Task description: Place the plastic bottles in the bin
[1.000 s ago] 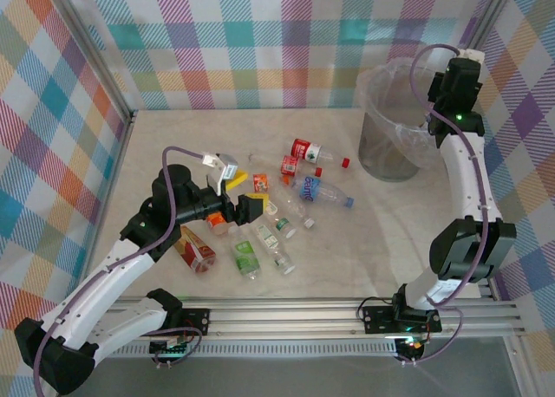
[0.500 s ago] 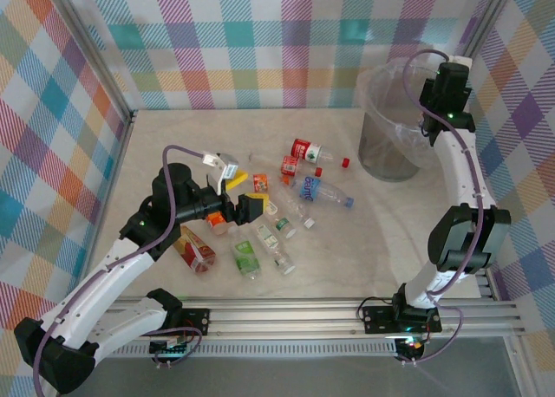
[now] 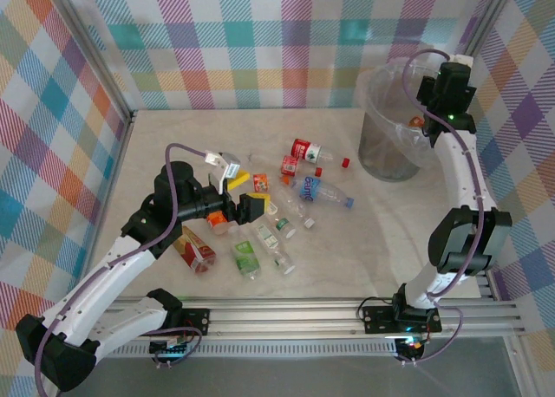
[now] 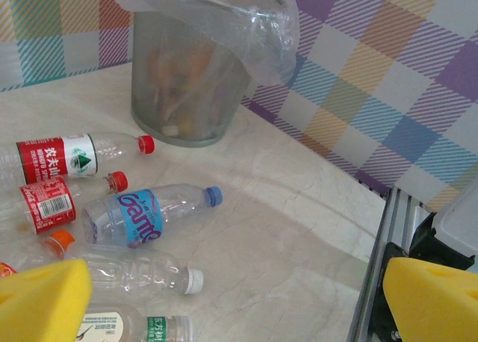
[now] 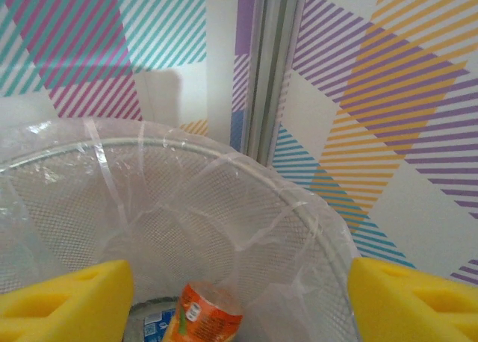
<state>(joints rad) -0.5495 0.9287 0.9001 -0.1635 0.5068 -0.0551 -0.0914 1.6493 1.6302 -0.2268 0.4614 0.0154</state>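
Several plastic bottles lie mid-table: a red-labelled one (image 3: 305, 150) (image 4: 60, 157), a blue-labelled one (image 3: 316, 189) (image 4: 142, 215), a clear one (image 4: 134, 271) and a green-labelled one (image 3: 246, 258). My left gripper (image 3: 244, 196) (image 4: 239, 305) hovers open just left of them, nothing between its yellow pads. The bin (image 3: 390, 146) (image 4: 187, 88) (image 5: 299, 207) stands at the far right with its clear bag. My right gripper (image 3: 425, 115) (image 5: 239, 301) is above the bin's mouth, open. An orange-labelled bottle (image 5: 209, 319) (image 3: 417, 120) is below it inside the bin, touching neither pad.
A red cap (image 3: 345, 162) sits on the red-labelled bottle. A crushed red-and-brown bottle (image 3: 195, 248) sits under my left arm. The aluminium rail (image 3: 286, 315) runs along the near edge. Checked walls and a metal post (image 5: 272, 73) stand close behind the bin.
My right gripper has come down a little over the bin and opened, and the orange-labelled bottle has left its jaws. The left arm has barely shifted.
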